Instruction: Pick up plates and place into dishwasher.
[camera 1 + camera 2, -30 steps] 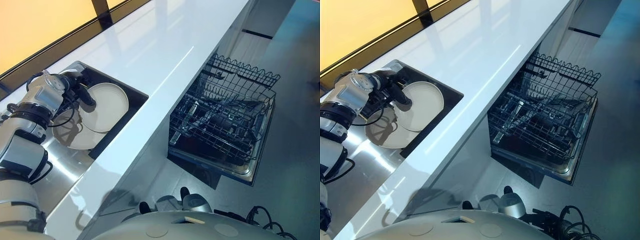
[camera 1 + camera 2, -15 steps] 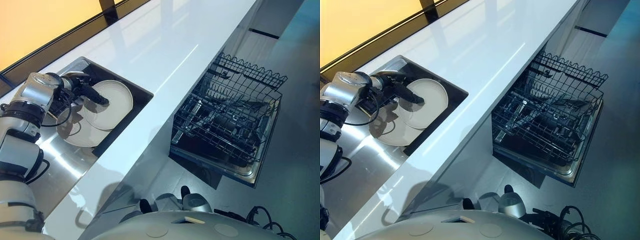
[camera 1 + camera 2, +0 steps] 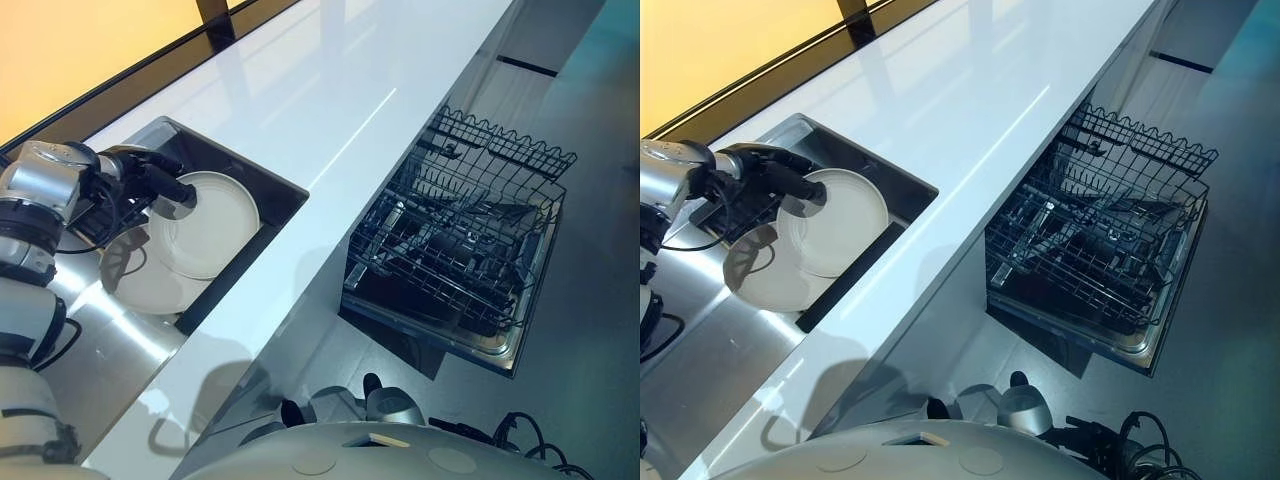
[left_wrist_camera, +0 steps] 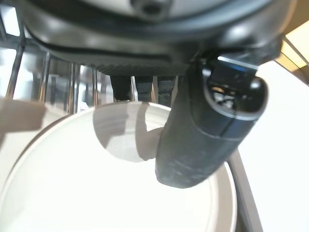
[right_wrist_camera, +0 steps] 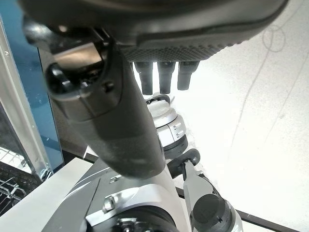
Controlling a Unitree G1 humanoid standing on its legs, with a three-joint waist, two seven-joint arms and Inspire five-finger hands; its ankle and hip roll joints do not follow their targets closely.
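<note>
In the sink my left hand is closing on a cream plate, near its upper left rim. In the left wrist view its thumb lies across the plate's face, with the other fingers behind the rim. The plate is tilted, raised over a second cream plate that lies flat on the sink floor. The dishwasher stands open under the counter at the right, its wire rack pulled out. My right hand hangs low with relaxed fingers and holds nothing.
A long white counter runs between the sink and the dishwasher. The steel draining board lies left of the sink. The rack holds dark dishes among its tines. Grey floor lies to the right of the dishwasher.
My left hand has drawn back to the left with the plate, which has slid along together with the lower plate. The view has also shifted slightly.
</note>
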